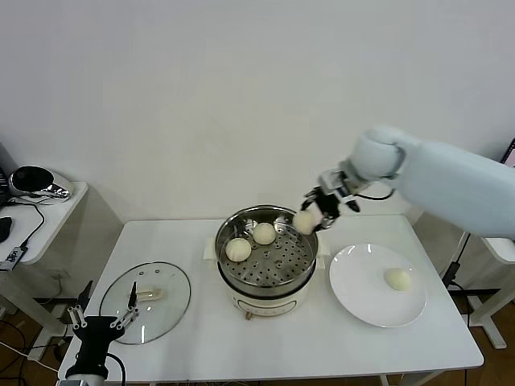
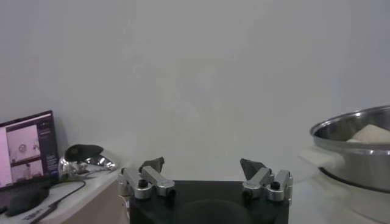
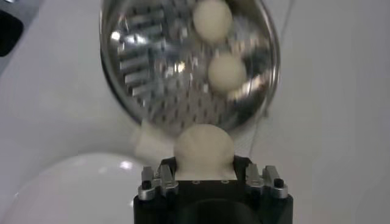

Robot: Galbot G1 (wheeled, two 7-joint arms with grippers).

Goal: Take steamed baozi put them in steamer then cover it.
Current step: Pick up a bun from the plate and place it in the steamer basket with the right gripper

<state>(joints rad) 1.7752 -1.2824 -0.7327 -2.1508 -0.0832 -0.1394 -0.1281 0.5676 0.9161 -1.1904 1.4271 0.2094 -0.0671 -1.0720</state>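
Observation:
The steamer (image 1: pixel 265 281) stands mid-table with two baozi (image 1: pixel 237 249) (image 1: pixel 264 233) on its perforated tray. My right gripper (image 1: pixel 310 215) is shut on a third baozi (image 1: pixel 305 222) and holds it above the pot's right rim; the right wrist view shows that bun (image 3: pixel 203 151) between the jaws with the pot (image 3: pixel 140 67) beyond. A fourth baozi (image 1: pixel 397 279) lies on the white plate (image 1: pixel 362 301). The glass cover (image 1: pixel 165 301) lies flat on the table at the left. My left gripper (image 1: pixel 105 320) is open and empty at the front left, beside the cover.
A side table (image 1: pixel 48 217) with a shiny metal object (image 1: pixel 36 183) stands at the far left. In the left wrist view a laptop screen (image 2: pixel 27 149) shows there, and the steamer's rim (image 2: pixel 353 125) at the edge.

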